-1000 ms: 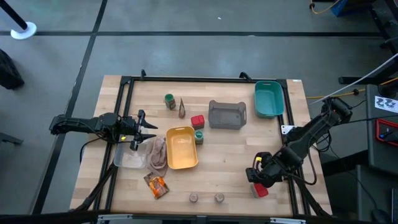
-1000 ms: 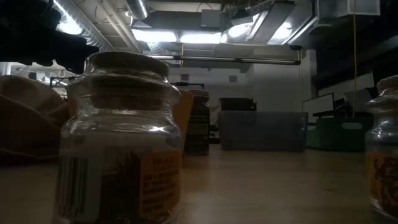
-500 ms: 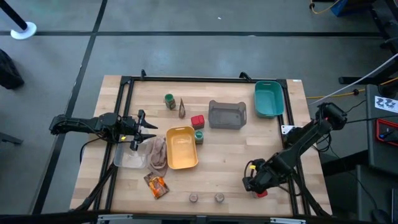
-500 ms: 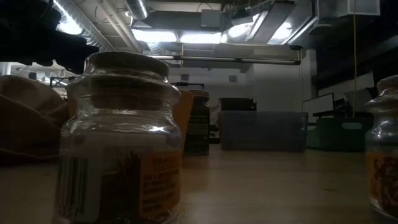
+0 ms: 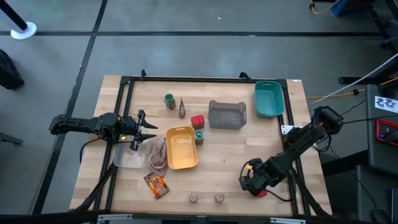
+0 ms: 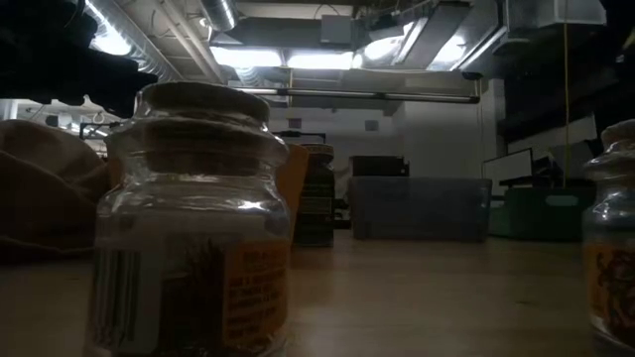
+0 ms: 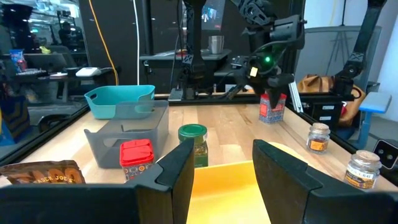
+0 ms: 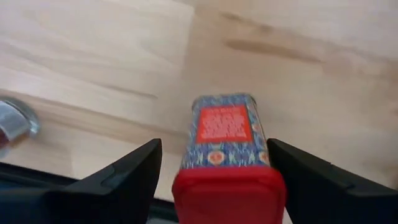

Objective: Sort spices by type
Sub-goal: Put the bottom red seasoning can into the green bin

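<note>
- Since a second earlier, the right end effector (image 5: 252, 185) had lowered at the lower right of the high view, over a red block (image 5: 262, 193); the left arm and everything else on the bench (image 5: 230, 149) kept their places.
- Its fingers were open around that red block (image 8: 227, 152), which in the right wrist view sat between them, red cap nearest the camera, above the bare wood.
- The left end effector (image 5: 144, 129) hovered at the left of the high view, fingers part open and holding nothing, beside the yellow tray (image 5: 181, 148) and above the clear tray (image 5: 129, 158).
- A second red block (image 5: 198, 122) stood at frame centre, just left of the grey tray (image 5: 227, 114).
- One green-lidded jar (image 5: 199, 137) touched the yellow tray's right edge; the other green-lidded jar (image 5: 169, 101) stood at upper centre beside the dark sachet (image 5: 181, 108).
- The orange-brown sachet (image 5: 156, 185) lay at lower left, below the beige cloth (image 5: 156, 154).
- Two small round jars (image 5: 194, 198) (image 5: 219, 198) sat along the bottom edge.
- A teal tray (image 5: 268, 98) rested at upper right.
</note>
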